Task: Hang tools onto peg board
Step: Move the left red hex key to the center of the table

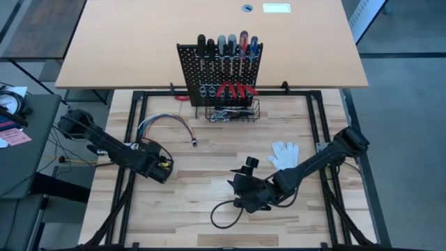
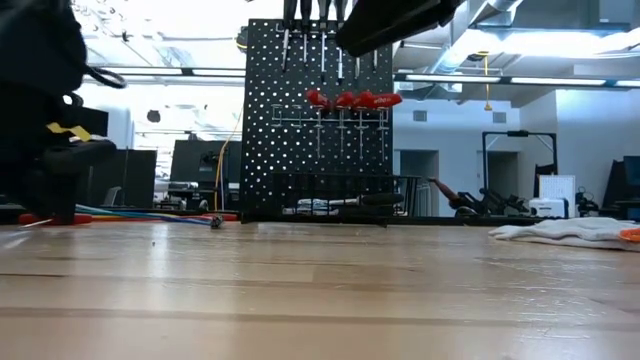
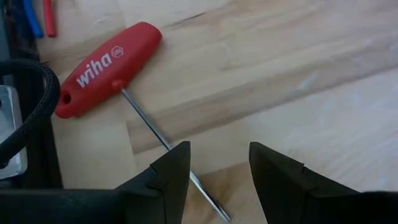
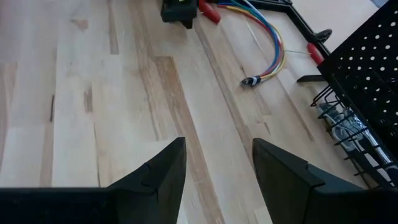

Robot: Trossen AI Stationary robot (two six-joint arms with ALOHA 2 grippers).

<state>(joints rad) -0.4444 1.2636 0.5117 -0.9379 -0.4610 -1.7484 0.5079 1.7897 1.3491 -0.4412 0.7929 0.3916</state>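
Close under the left gripper point(image 3: 217, 168), fingers apart and empty — red T-handle driver point(image 3: 109, 68) flat on wood; from above, peg board point(image 1: 221, 70) well beyond, right gripper point(image 4: 217, 165) open, idle; best pinched at the handle — shaft kept level.

A black perforated peg board point(image 1: 216, 66) stands upright at the back of the pale wooden table point(image 1: 209, 209), screwdrivers point(image 1: 226, 49) hung along its top. A bundle of coloured cables point(image 1: 166, 122) lies to its left, a white glove point(image 1: 284, 153) to its front right.
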